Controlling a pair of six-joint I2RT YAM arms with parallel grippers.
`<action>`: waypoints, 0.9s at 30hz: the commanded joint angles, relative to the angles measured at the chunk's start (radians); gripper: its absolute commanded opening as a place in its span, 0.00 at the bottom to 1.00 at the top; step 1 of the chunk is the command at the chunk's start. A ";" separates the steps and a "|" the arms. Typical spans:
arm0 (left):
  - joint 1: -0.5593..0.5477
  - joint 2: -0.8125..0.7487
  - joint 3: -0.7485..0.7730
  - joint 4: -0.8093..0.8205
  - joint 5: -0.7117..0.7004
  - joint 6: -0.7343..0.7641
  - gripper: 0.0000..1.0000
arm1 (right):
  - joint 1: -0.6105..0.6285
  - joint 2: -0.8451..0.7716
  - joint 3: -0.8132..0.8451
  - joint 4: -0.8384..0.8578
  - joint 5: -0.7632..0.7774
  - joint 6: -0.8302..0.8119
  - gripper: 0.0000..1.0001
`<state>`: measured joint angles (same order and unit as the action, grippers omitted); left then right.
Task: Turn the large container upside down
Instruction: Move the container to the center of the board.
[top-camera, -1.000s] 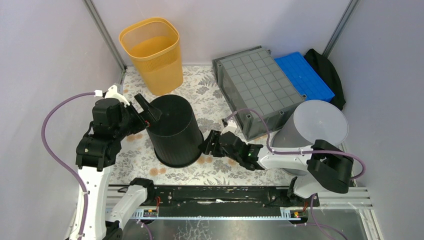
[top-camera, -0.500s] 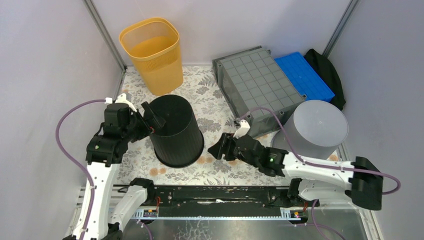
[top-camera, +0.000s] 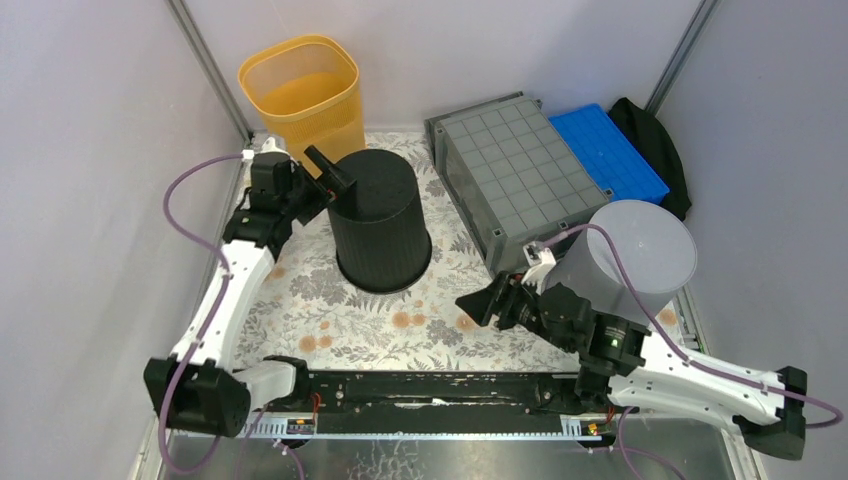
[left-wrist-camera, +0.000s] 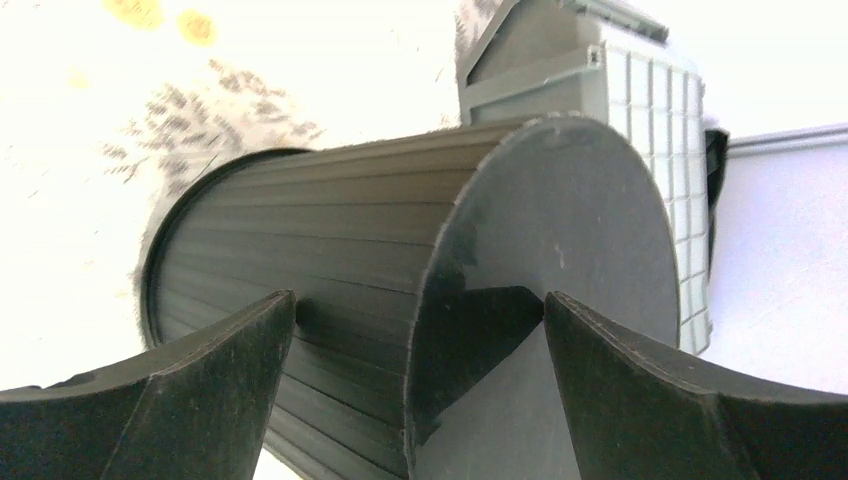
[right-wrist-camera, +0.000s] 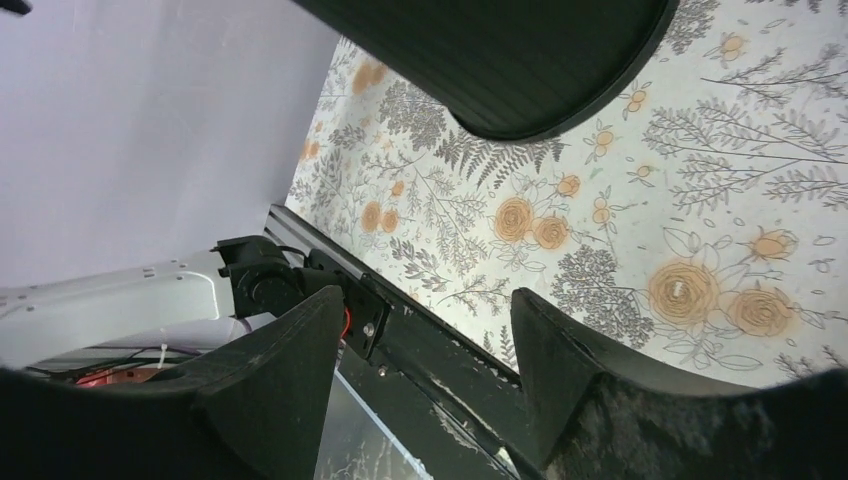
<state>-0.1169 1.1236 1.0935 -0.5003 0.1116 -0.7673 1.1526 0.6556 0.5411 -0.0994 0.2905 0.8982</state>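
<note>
Straddling the base edge of an upturned black ribbed bin (top-camera: 382, 225), the left gripper (top-camera: 330, 172) has its fingers wide apart, just in front of a yellow basket (top-camera: 305, 95). The right gripper (top-camera: 468, 310) hovers over the floral tablecloth (top-camera: 330, 310), fingers likewise apart and holding nothing. Behind it, a grey crate (top-camera: 520, 180) sits at the back with its gridded underside showing, between the bin and a blue ribbed tray (top-camera: 612, 150). A light-grey bucket (top-camera: 640, 250) stands just beside its near corner.

— The left side?
— The white-and-black left arm (top-camera: 225, 290) stretches far forward, its black two-finger left gripper (top-camera: 328, 183) spread wide.
— And the right?
— The white right arm (top-camera: 690, 375) lies low, its black right gripper (top-camera: 478, 305) pointing left, fingers parted.
</note>
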 joint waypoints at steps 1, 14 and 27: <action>-0.021 0.145 0.016 0.257 -0.012 -0.066 1.00 | 0.006 -0.044 0.009 -0.090 0.063 -0.031 0.70; -0.076 0.458 0.265 0.445 -0.051 -0.021 1.00 | 0.006 -0.113 -0.007 -0.141 0.067 -0.030 0.72; 0.092 0.407 0.613 -0.081 -0.234 0.031 1.00 | 0.007 -0.125 -0.002 -0.152 0.043 -0.036 0.73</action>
<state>-0.1123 1.5543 1.5822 -0.3653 -0.0341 -0.7509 1.1530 0.5301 0.5316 -0.2611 0.3241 0.8753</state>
